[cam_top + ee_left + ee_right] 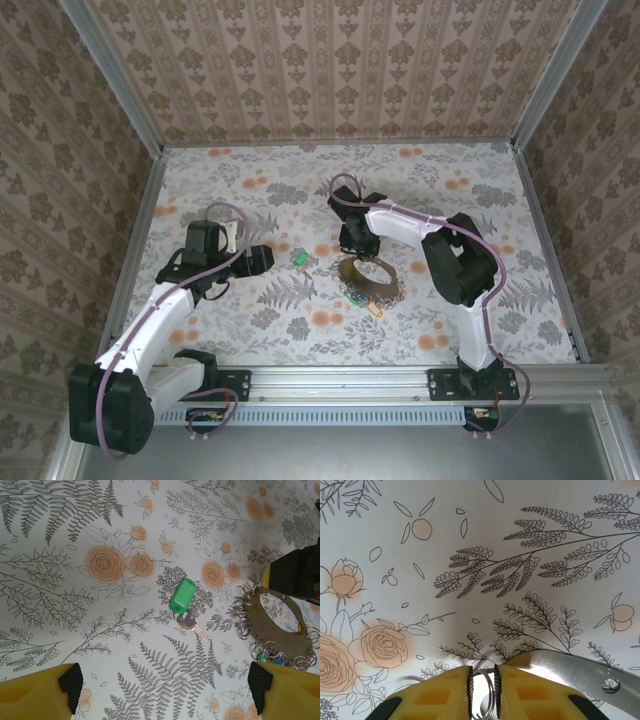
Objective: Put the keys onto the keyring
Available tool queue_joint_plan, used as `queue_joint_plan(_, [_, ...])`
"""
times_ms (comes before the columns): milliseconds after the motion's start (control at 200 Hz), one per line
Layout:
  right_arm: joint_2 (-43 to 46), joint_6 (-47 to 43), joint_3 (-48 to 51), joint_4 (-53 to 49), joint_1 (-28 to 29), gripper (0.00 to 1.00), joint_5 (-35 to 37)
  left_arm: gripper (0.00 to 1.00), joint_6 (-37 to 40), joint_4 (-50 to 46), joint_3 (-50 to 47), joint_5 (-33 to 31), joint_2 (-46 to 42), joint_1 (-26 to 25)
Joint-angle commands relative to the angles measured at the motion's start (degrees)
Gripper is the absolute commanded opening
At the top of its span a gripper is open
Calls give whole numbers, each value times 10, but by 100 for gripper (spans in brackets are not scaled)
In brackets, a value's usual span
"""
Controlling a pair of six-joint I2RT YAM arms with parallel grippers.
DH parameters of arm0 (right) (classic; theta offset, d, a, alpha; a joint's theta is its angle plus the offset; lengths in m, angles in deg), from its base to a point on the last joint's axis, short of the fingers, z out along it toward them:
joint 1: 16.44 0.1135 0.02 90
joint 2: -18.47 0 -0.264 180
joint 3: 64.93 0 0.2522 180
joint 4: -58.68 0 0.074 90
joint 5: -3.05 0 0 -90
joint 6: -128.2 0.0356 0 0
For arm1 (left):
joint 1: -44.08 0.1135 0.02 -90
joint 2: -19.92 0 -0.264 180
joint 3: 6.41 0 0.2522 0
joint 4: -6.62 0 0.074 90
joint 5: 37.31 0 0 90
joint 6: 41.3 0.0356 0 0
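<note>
Keyring (570,672) plate sits right beside the right gripper (482,672), whose yellow fingers (445,690) are part open around a split ring (488,692) on it. Left gripper (165,680) is spread wide, green-tagged key (184,596) lying on the floral tabletop (45,645) ahead, between its fingers (71,680).

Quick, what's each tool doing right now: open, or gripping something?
Left tool: open, holding nothing.
Right tool: part open around a small ring of the keyring.
</note>
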State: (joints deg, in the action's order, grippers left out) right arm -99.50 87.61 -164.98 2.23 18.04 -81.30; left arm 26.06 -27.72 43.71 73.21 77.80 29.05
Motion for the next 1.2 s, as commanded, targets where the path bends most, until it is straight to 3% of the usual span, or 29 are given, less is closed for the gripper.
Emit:
queue_joint_plan(0, [9,-8,-2,-24,4,21,20,89,10,9,-5,4,-5,-4])
queue_joint_plan(485, [26,6,28,33,3,21,-1,89,8,17,-5,12,6,-5])
queue_joint_plan(880, [37,-17,37,60,-2,10,-24,89,18,46,-8,37,5,-7])
queue_joint_plan(1080, [91,-116,77,134,-7,5,-101,90,69,121,-9,116,-22,-13])
queue_joint_plan(1195, [144,-202,112,176,-6,4,-144,83,107,143,6,153,-36,-14])
